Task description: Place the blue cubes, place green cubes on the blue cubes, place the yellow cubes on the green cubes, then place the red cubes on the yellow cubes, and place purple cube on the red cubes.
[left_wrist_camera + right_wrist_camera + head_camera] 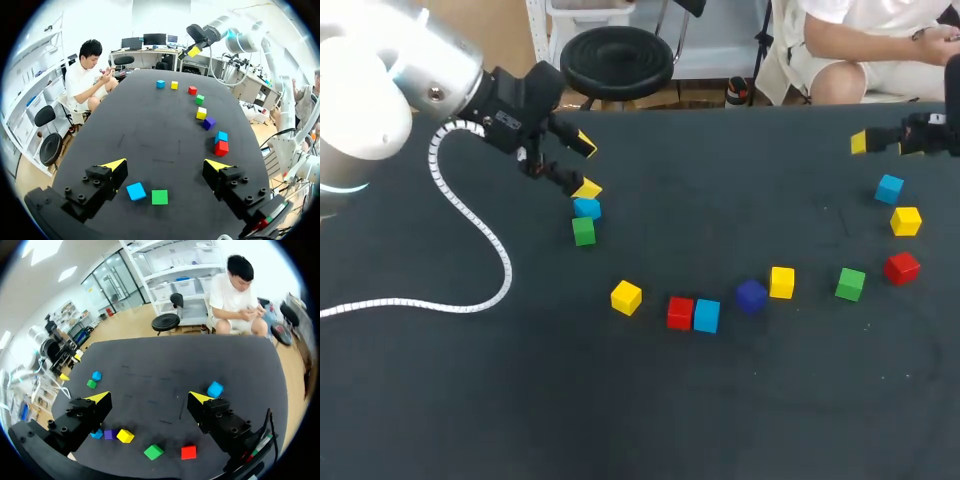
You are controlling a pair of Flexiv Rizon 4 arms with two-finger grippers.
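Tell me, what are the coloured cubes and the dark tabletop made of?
The coloured cubes look like painted wood or hard plastic: crisp edges, flat even colour, hardly any shine. The tabletop seems covered in matte dark cloth or felt: no reflections, faint pale scuffs.

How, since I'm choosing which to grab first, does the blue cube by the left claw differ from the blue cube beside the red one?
The first blue cube lies under the open left claw, beside a green cube; the other blue cube has no claw near and touches a red cube. Both lie flat on the table, unstacked.
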